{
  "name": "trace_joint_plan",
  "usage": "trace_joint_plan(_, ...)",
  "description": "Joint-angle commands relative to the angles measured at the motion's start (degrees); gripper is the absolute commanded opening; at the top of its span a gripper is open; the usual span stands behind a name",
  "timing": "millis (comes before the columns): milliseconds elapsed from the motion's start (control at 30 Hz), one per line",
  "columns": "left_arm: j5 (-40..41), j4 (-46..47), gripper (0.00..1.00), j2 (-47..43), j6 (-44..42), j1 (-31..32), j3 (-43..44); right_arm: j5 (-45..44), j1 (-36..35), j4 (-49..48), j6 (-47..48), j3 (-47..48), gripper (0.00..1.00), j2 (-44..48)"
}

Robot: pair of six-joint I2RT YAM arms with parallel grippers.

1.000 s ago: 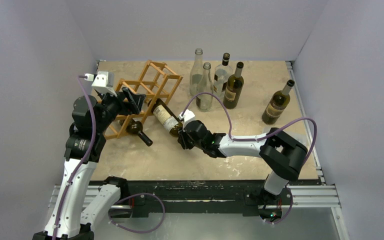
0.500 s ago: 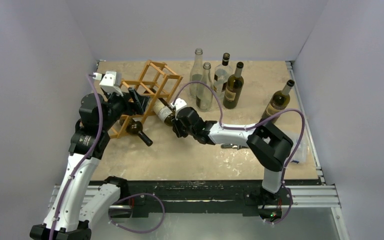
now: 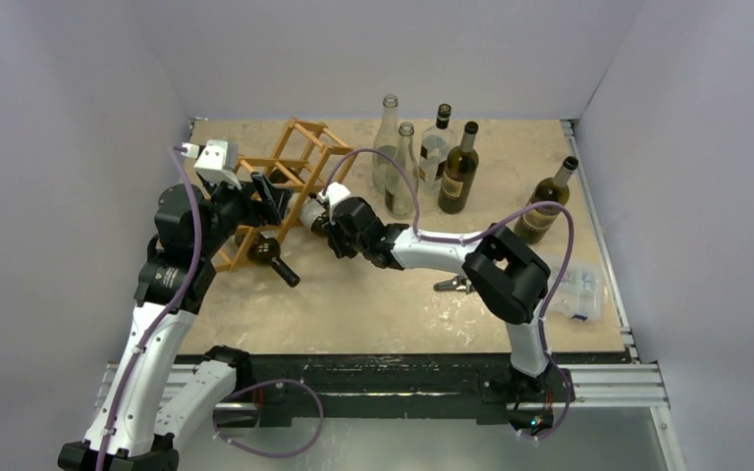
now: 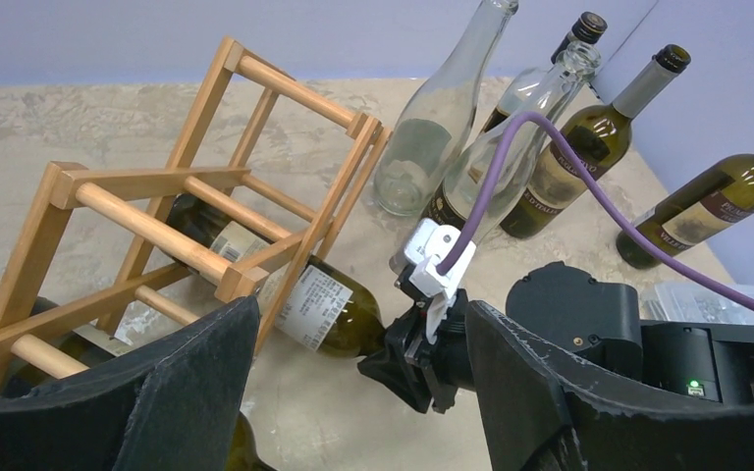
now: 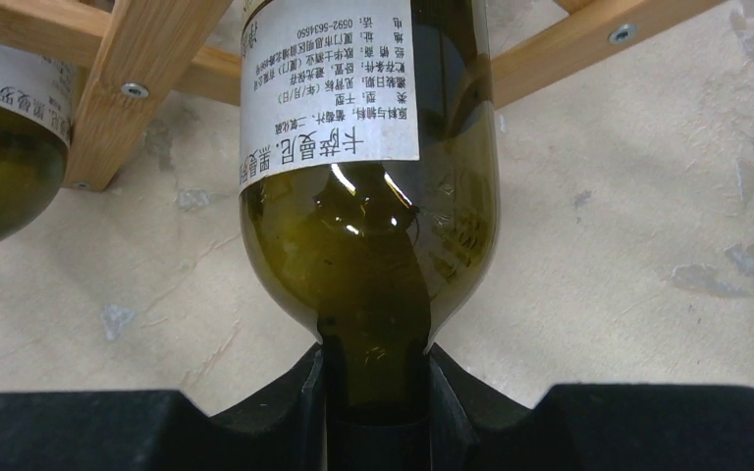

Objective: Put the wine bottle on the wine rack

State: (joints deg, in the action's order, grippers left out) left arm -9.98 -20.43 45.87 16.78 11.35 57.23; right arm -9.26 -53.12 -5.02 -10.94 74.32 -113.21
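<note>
The wine bottle (image 3: 312, 211) is dark green with a white label and lies on its side. Its body reaches into a lower cell of the wooden wine rack (image 3: 299, 147), neck pointing out to the right. My right gripper (image 3: 328, 225) is shut on that neck. In the right wrist view the bottle (image 5: 373, 226) fills the middle, its neck pinched by my right gripper (image 5: 375, 368) under the rack bars (image 5: 147, 59). My left gripper (image 3: 267, 199) stands open in the air above the rack. The left wrist view shows my left gripper (image 4: 361, 309) framing the bottle (image 4: 319, 309) beside the rack (image 4: 137, 228).
A second green bottle (image 3: 270, 257) lies in the rack's near cell, neck sticking out over the table. Several upright bottles (image 3: 404, 172) stand at the back; another one (image 3: 545, 201) stands at the right. A clear plastic box (image 3: 574, 294) lies near the right edge.
My right gripper has moved left and away from me, sliding the wine bottle deeper into the rack. The left arm shifted slightly towards the rack, then held still.
</note>
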Motion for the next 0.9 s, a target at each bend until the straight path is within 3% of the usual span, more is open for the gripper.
trace_joint_plan(0, 0.4, 2.0, 0.76, -0.6, -1.3, 0.2, 0.5, 0.6, 0.4, -6.4, 2.7, 7.3, 0.0, 0.5)
trace_joint_plan(867, 0.0, 1.9, 0.76, 0.0, -1.3, 0.2, 0.8, -0.2, 0.5, -6.9, 2.9, 14.4, 0.0, -6.4)
